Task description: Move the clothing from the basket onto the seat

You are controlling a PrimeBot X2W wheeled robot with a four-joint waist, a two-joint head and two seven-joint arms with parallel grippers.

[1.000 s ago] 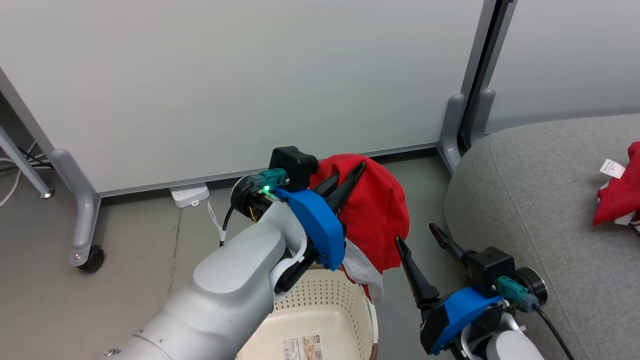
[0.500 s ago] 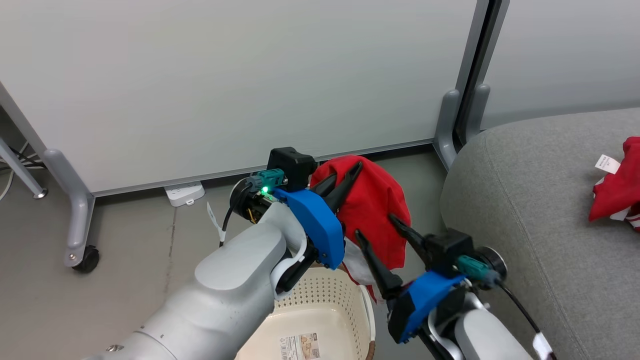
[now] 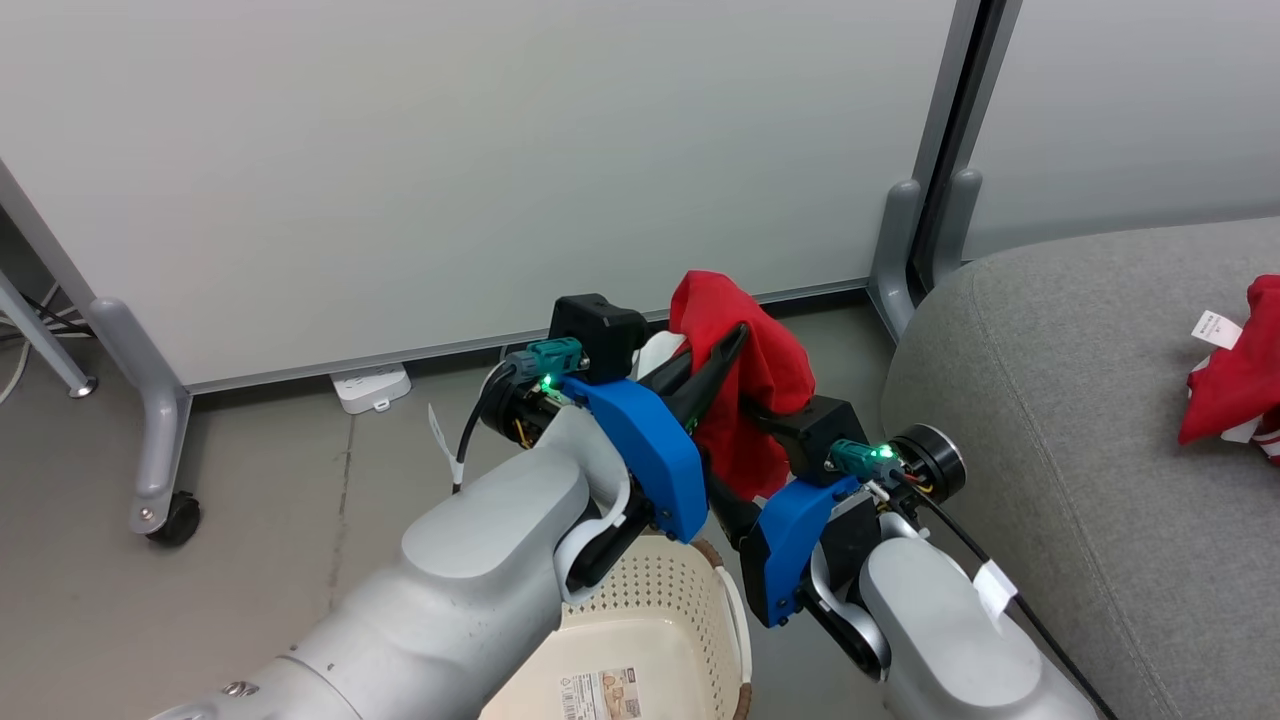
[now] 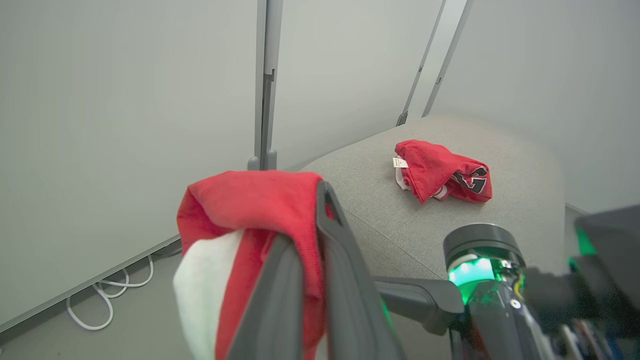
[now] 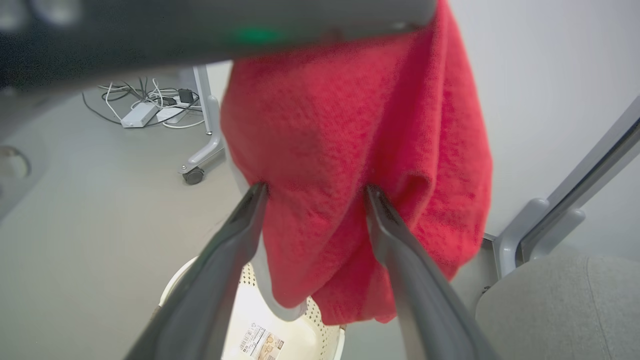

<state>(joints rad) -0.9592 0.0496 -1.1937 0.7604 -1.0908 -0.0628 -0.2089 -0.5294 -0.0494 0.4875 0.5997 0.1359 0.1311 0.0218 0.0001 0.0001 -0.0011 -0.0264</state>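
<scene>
Right gripper [image 5: 316, 189] has swung left from beside the sofa to the hanging cloth since a second ago; the cloth has bunched narrower.

Far left: partition panel [image 3: 500, 150] on a castor [image 3: 178, 520], with a white power strip [image 3: 372, 387] on the floor at its foot.

Centre: left gripper [image 3: 725, 350] clenched on a red garment [image 3: 720, 300] with a white panel. The garment is held in the air and hangs over the fingers, above the right rim of the laundry basket [image 3: 650, 600]. The visible part of the basket floor shows a label sticker.

Just right: right gripper spread wide, one finger on each side of a hanging fold, not pinching.

Right: grey sofa [image 3: 1050, 400], with a second red garment [image 3: 1235, 385] with black lettering lying crumpled on the seat.
</scene>
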